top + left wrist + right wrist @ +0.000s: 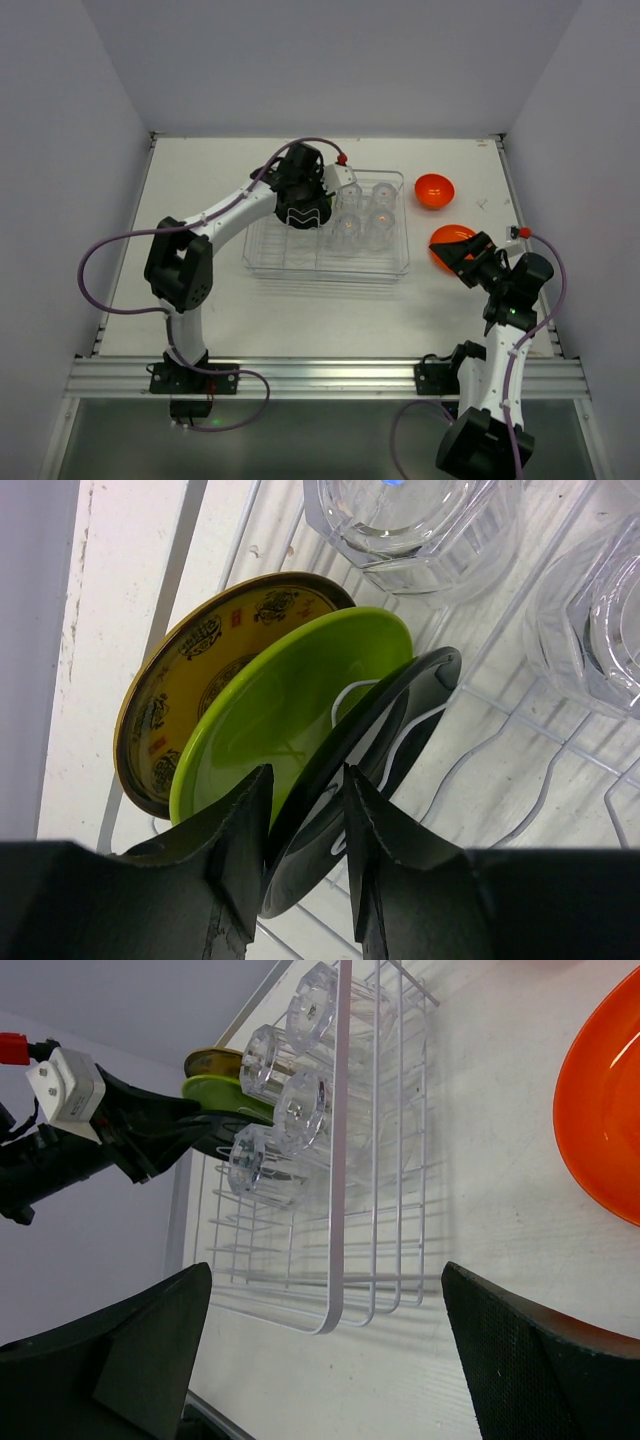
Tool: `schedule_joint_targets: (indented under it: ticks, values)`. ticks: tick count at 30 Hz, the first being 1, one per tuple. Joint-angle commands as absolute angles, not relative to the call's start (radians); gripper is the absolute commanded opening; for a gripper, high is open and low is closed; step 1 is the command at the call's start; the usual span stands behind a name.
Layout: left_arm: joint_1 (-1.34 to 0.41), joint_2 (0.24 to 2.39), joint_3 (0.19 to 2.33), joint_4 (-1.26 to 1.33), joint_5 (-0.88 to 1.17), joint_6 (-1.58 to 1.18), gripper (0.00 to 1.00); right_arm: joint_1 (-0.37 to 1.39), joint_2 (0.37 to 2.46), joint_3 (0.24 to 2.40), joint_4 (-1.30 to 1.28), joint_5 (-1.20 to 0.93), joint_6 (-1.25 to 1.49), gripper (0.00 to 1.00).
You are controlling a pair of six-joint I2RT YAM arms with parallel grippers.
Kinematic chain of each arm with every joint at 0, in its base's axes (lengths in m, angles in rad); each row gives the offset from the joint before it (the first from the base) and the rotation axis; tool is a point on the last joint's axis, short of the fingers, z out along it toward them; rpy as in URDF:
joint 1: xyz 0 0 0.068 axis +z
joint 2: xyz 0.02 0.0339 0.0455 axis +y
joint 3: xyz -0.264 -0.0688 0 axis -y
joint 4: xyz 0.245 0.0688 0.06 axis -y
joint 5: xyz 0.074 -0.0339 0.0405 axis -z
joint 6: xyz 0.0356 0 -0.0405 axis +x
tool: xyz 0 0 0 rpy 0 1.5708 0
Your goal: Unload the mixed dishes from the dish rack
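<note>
The clear dish rack (330, 270) sits mid-table. In the left wrist view a patterned yellow plate (190, 670), a green plate (290, 700) and a black plate (400, 710) stand on edge in its wire dividers. My left gripper (305, 775) reaches down into the rack's left end (305, 215), its jaws closing on the black plate's rim. Several clear glasses (362, 215) stand in the rack's right half. An orange bowl (434, 190) and an orange plate (447, 236) lie on the table right of the rack. My right gripper (458, 250) hovers open and empty over the orange plate's edge (600, 1110).
The rack's wire grid (340, 1160) and the glasses (290, 1110) show in the right wrist view, with the left arm behind them. White walls close the table on three sides. A metal rail runs along the near edge (320, 378).
</note>
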State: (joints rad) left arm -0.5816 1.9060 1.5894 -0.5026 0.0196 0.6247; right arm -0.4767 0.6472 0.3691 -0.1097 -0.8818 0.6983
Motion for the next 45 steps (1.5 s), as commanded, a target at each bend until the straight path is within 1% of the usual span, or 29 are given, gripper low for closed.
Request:
schedule_joint_targets:
  ticks: [1, 7, 8, 10, 12, 13, 15, 16, 20, 24, 28, 36, 42, 45]
  values:
    - [-0.575, 1.873, 1.577, -0.529, 0.037, 0.673, 0.37, -0.476, 0.638, 0.364, -0.083, -0.904, 0.686, 0.99]
    - [-0.58, 1.873, 1.588, -0.546, 0.012, 0.669, 0.34, -0.476, 0.63, 0.364, -0.087, -0.9, 0.683, 0.99]
    - [-0.581, 1.873, 1.591, -0.551, 0.006, 0.669, 0.31, -0.476, 0.63, 0.364, -0.087, -0.9, 0.683, 0.99]
    - [-0.589, 1.865, 1.592, -0.551, -0.024, 0.672, 0.28, -0.476, 0.629, 0.364, -0.09, -0.899, 0.683, 0.99]
    - [-0.595, 1.864, 1.589, -0.546, -0.049, 0.672, 0.27, -0.476, 0.627, 0.365, -0.094, -0.899, 0.681, 0.99]
    - [-0.597, 1.862, 1.588, -0.535, -0.078, 0.669, 0.22, -0.476, 0.624, 0.367, -0.1, -0.899, 0.678, 0.99]
    - [-0.603, 1.856, 1.585, -0.535, -0.09, 0.678, 0.17, -0.476, 0.617, 0.371, -0.109, -0.897, 0.673, 0.99]
    - [-0.604, 1.855, 1.585, -0.535, -0.1, 0.681, 0.11, -0.474, 0.609, 0.373, -0.11, -0.893, 0.673, 0.99]
    - [-0.612, 1.845, 1.585, -0.528, -0.114, 0.686, 0.0, -0.476, 0.603, 0.376, -0.117, -0.885, 0.672, 0.99]
    - [-0.627, 1.825, 1.583, -0.528, -0.136, 0.695, 0.0, -0.476, 0.609, 0.379, -0.118, -0.885, 0.672, 0.99]
    - [-0.652, 1.804, 1.577, -0.522, -0.253, 0.698, 0.0, -0.476, 0.603, 0.382, -0.126, -0.881, 0.67, 0.99]
    - [-0.704, 1.72, 1.58, -0.531, -0.353, 0.695, 0.0, -0.476, 0.607, 0.383, -0.126, -0.877, 0.669, 0.99]
    - [-0.747, 1.649, 1.597, -0.577, -0.36, 0.654, 0.0, -0.476, 0.609, 0.388, -0.127, -0.874, 0.667, 0.98]
    - [-0.764, 1.606, 1.621, -0.609, -0.347, 0.566, 0.0, -0.476, 0.612, 0.394, -0.123, -0.888, 0.667, 0.99]
